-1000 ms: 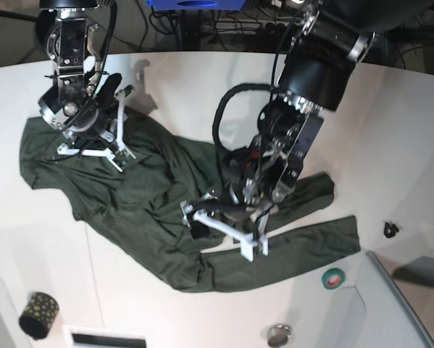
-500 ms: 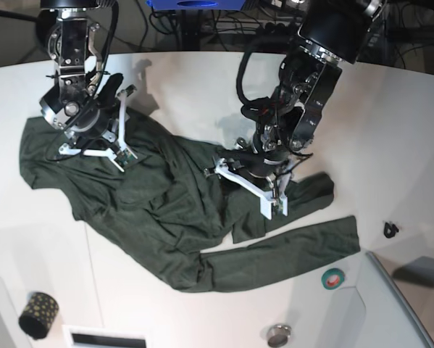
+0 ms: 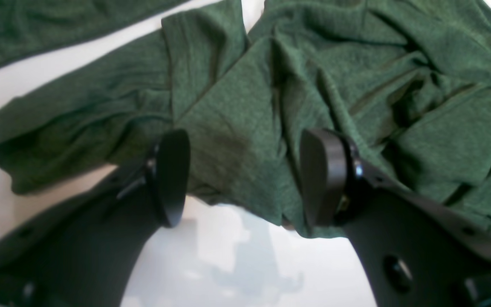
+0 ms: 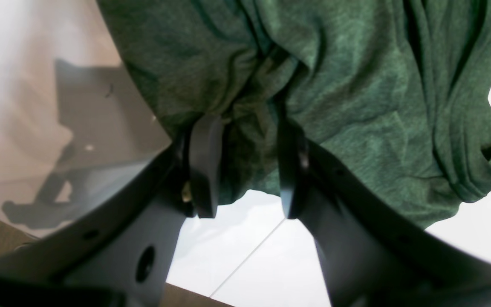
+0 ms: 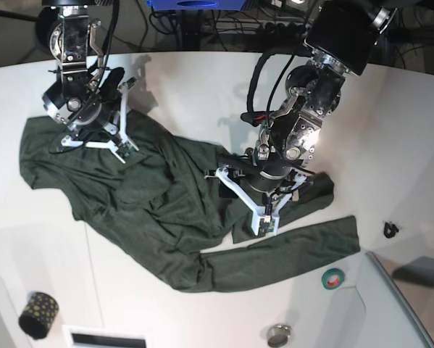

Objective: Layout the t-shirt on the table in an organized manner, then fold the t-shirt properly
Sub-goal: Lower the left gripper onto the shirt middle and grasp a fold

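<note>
Part open over a bunched fold at the upper-left edge of the t-shirt (image 5: 151, 203), the right gripper (image 5: 104, 130) rests on that side without pinching it. Further right, the left gripper (image 5: 264, 199) straddles the crumpled middle with fingers (image 3: 173, 175) apart, seemingly gripping nothing. Collar and far sleeve ends stay indistinct.

The left tool (image 3: 245, 175) hangs with jaws apart over the rumpled t-shirt (image 3: 356, 68) on the table (image 3: 237, 264).
</note>
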Robot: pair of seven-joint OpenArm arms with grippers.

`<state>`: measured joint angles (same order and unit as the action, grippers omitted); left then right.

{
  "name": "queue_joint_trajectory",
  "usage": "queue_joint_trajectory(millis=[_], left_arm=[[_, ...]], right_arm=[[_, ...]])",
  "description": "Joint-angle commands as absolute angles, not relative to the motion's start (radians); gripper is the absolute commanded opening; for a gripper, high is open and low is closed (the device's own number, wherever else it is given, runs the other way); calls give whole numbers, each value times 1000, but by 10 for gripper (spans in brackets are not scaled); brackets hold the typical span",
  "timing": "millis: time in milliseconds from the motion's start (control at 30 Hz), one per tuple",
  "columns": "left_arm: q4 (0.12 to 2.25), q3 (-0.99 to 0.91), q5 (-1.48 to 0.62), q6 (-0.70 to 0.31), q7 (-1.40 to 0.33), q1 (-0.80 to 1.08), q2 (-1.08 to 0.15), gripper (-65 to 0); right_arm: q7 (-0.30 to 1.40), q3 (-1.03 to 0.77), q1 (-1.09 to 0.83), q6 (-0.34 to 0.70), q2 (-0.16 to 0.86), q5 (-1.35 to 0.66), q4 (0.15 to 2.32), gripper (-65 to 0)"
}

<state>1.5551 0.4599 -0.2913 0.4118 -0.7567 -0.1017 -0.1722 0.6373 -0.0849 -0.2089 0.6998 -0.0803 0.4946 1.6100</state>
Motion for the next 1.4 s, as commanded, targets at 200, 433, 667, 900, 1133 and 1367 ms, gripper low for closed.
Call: queue_joint_trajectory(millis=[200,433,667,900,1133,1367], left_arm=[[1466,458,-283,340,-748,-147,-173,-280],[1448,456,-282,340,-748,-147,-173,-276],[1392,456,-282,340,-746,-160,-171,-281],[1351,456,-288,340,-742,-168,-168,-283],[1343,456,-283,340,-740,-168,-166,-295],[1351,453,-288,340,-737,-168,-166,-650]], right_arm=[[627,-88,-197,698,-82,489,1626,-441],[627,-85,-196,698,-82,489,1626,-441],[627,-85,-191,698,-82,489,1626,-441],[627,-87,-193,698,-82,489,1626,-441],[627,-85,-193,698,-82,489,1626,-441],[627,-85,-193,698,-82,489,1626,-441]])
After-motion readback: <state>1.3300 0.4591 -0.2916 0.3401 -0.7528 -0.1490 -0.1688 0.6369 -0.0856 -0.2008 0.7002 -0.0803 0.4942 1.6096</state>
